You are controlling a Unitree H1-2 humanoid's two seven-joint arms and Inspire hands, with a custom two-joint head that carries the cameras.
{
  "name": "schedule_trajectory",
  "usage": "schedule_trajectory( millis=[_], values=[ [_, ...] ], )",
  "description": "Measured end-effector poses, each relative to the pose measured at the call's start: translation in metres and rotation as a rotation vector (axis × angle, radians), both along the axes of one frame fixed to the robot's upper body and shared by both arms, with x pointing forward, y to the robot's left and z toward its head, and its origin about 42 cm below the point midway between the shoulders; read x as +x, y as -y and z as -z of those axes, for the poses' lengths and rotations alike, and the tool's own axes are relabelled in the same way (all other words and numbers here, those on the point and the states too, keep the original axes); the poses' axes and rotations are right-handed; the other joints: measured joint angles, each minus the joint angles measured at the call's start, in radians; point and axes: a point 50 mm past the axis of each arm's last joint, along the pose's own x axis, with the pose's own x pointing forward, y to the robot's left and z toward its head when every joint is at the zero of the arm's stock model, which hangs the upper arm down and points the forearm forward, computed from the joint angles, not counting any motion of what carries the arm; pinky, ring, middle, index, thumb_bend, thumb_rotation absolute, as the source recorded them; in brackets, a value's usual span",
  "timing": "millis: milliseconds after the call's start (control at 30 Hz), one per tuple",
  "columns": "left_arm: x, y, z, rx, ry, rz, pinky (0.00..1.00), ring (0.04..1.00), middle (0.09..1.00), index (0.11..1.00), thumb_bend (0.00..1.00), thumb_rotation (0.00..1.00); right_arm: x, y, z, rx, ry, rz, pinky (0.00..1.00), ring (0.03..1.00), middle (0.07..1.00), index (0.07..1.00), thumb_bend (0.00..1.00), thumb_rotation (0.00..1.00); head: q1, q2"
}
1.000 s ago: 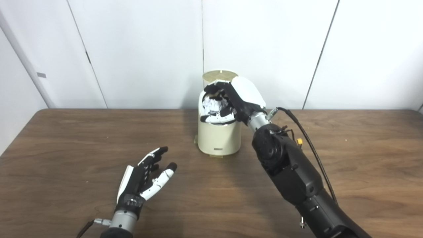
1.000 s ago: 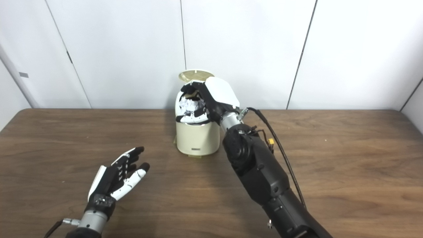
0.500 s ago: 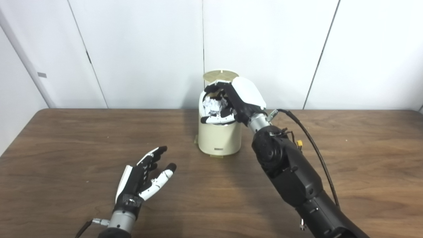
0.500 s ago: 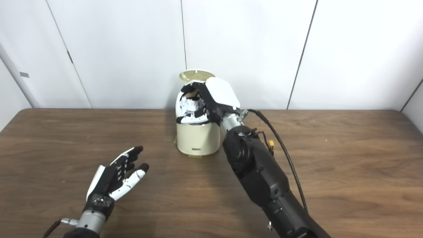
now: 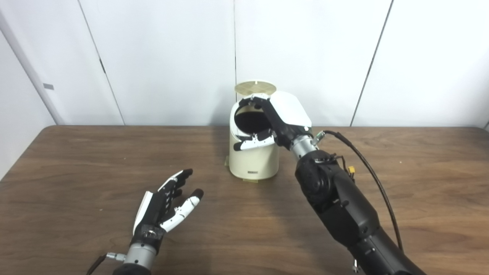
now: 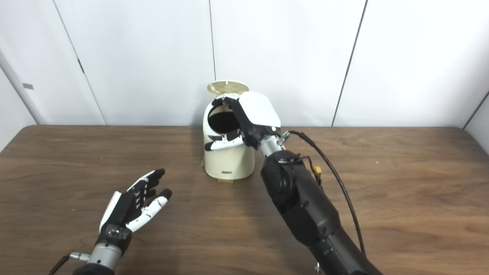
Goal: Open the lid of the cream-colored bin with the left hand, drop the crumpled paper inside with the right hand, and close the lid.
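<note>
The cream-colored bin stands at the back middle of the table. Its round lid is tipped up behind the dark opening. My right hand hangs over the right rim of the opening, fingers spread, holding nothing. The crumpled paper does not show; the inside of the bin looks dark. My left hand rests open near the table's front left, palm facing right, well apart from the bin. In the right eye view the bin and my right hand show the same.
The brown wooden table reaches to white wall panels behind the bin. My right forearm with a black cable crosses the table from the lower right up to the bin.
The white crumpled paper was in my right hand at the bin's opening; now it is gone from view and the hand is open. The hand shifted slightly right. The left hand stayed put.
</note>
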Motion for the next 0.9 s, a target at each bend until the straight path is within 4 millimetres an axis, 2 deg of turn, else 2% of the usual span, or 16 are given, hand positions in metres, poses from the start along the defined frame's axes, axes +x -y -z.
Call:
schedule_trajectory(
  millis=[167, 333, 467, 667, 867, 900],
  values=[
    [0.000, 0.000, 0.000, -0.006, -0.002, 0.003, 0.94, 0.939, 0.920, 0.905, 0.59, 0.44, -0.007, 0.006, -0.006, -0.010, 0.032, -0.004, 0.83, 0.877, 0.812, 0.734, 0.80, 0.35, -0.008, 0.000],
    [0.000, -0.001, 0.000, -0.005, -0.001, 0.004, 0.93, 0.935, 0.919, 0.903, 0.60, 0.45, -0.016, 0.011, -0.015, 0.007, 0.081, -0.003, 0.77, 0.841, 0.804, 0.724, 0.80, 0.33, -0.009, -0.002],
    [0.000, -0.001, 0.003, -0.009, -0.007, 0.004, 0.94, 0.931, 0.917, 0.904, 0.61, 0.46, -0.024, 0.018, -0.016, 0.019, 0.104, 0.006, 0.71, 0.790, 0.778, 0.710, 0.81, 0.32, -0.011, -0.005],
    [0.001, -0.002, 0.004, -0.007, -0.002, 0.004, 0.94, 0.934, 0.916, 0.901, 0.62, 0.47, -0.043, 0.045, -0.031, 0.108, 0.154, 0.049, 0.67, 0.740, 0.740, 0.697, 0.78, 0.26, -0.011, -0.006],
    [0.002, -0.003, 0.004, -0.014, -0.002, -0.001, 0.94, 0.934, 0.915, 0.898, 0.62, 0.44, -0.056, 0.077, -0.026, 0.138, 0.159, 0.111, 0.59, 0.673, 0.677, 0.653, 0.78, 0.24, -0.011, -0.011],
    [0.002, -0.004, 0.004, -0.017, -0.002, -0.003, 0.94, 0.937, 0.916, 0.898, 0.61, 0.44, -0.059, 0.082, -0.024, 0.144, 0.156, 0.122, 0.56, 0.655, 0.666, 0.644, 0.79, 0.20, -0.011, -0.011]
  ],
)
